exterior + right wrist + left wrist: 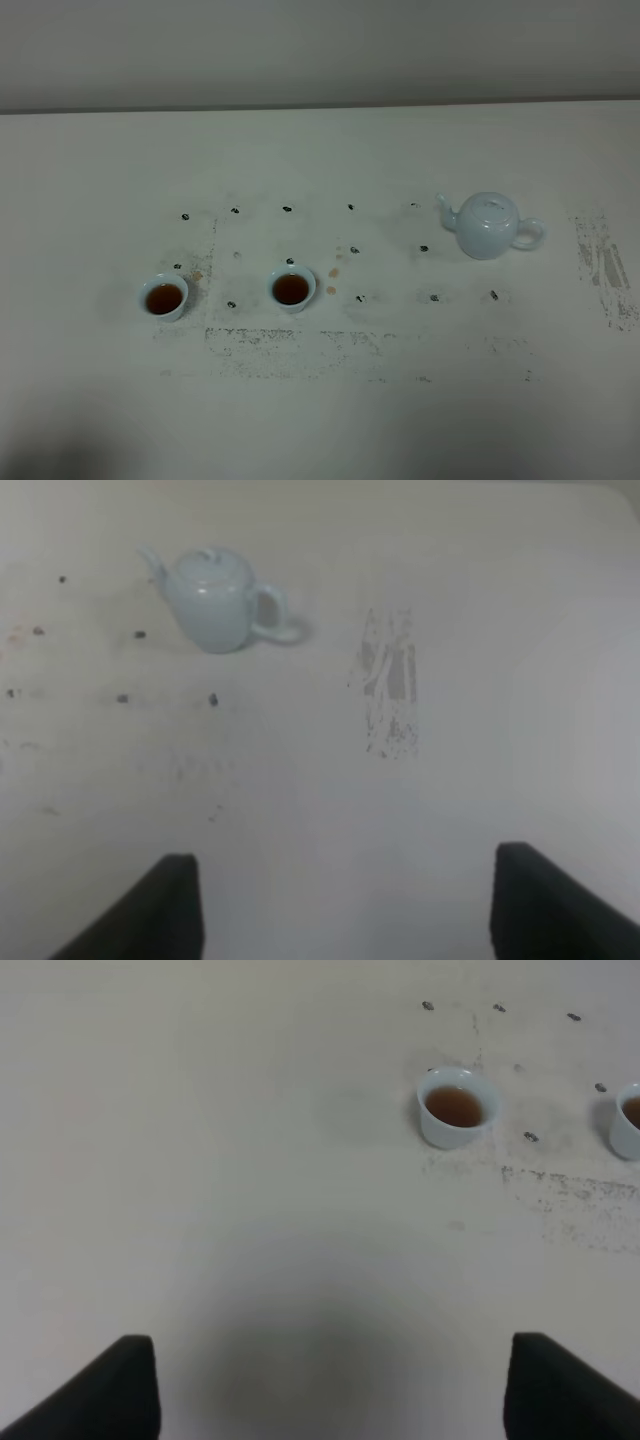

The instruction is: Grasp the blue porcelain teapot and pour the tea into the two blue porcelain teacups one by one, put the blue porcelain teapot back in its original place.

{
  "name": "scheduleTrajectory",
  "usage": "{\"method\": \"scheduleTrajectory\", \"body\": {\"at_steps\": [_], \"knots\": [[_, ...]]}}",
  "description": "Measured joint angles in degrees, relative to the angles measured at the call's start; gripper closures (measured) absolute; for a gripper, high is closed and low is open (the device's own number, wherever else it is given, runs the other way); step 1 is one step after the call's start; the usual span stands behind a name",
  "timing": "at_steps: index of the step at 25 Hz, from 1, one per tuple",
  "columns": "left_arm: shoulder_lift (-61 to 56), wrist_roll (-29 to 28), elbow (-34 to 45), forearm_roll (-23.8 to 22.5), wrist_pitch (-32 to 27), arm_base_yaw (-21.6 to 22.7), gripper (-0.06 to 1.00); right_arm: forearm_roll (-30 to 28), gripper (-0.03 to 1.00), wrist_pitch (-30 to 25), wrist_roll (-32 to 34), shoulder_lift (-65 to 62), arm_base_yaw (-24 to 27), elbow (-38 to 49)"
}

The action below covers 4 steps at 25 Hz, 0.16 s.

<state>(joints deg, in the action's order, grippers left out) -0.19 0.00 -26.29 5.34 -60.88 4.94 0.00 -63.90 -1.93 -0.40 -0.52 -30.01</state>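
The blue porcelain teapot (489, 226) stands nearer the right hand (345, 900), handle toward that side; both the right and left hand (330, 1385) gape wide, empty.

2 teacups (457, 1107) w/ tea, gripper (330, 1385) apart
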Motion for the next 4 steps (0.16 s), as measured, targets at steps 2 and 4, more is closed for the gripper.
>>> {"method": "scheduleTrajectory", "body": {"at_steps": [2,4], "knots": [[0.0,0.0,0.0,0.0,0.0,0.0,0.27,0.0,0.39,0.0,0.0,0.0,0.0,0.0],[0.0,0.0,0.0,0.0,0.0,0.0,0.27,0.0,0.39,0.0,0.0,0.0,0.0,0.0]]}}
